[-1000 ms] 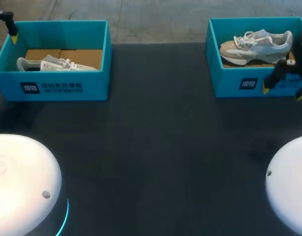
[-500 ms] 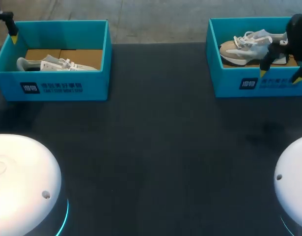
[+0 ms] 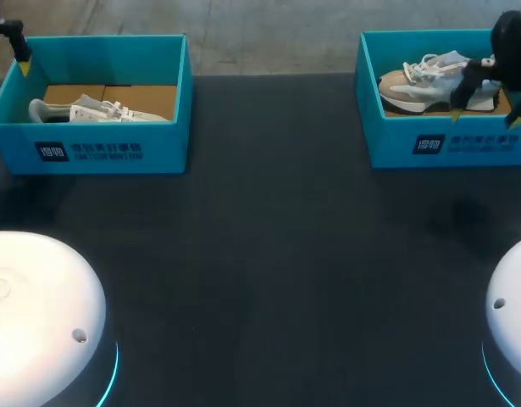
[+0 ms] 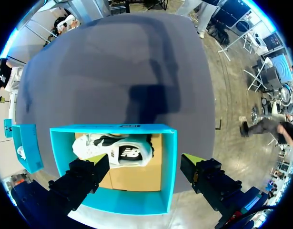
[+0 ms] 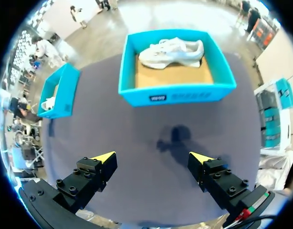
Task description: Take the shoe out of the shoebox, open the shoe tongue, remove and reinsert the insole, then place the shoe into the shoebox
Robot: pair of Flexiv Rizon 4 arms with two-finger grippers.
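Table [image 3: 268,254], left box [image 3: 91,153], right box [image 3: 412,146]. One shoe lies inside each: left shoe [image 3: 91,110], right shoe [image 3: 421,80]. The step looks like take-out, with nothing gripped yet. Right gripper [image 5: 152,160] is spread wide. Next it likely needs to advance, drop over the right shoe and pinch. Left gripper [image 4: 145,162] is spread over the left box's rim. In head view the right gripper seems over its box, but the right wrist view shows bare table under it and the box ahead. Only the left wrist view shows the left gripper's spread.

Left arm [image 3: 6,30] far left, jaws spread wide, right arm [image 3: 509,41] far right, jaws spread wide
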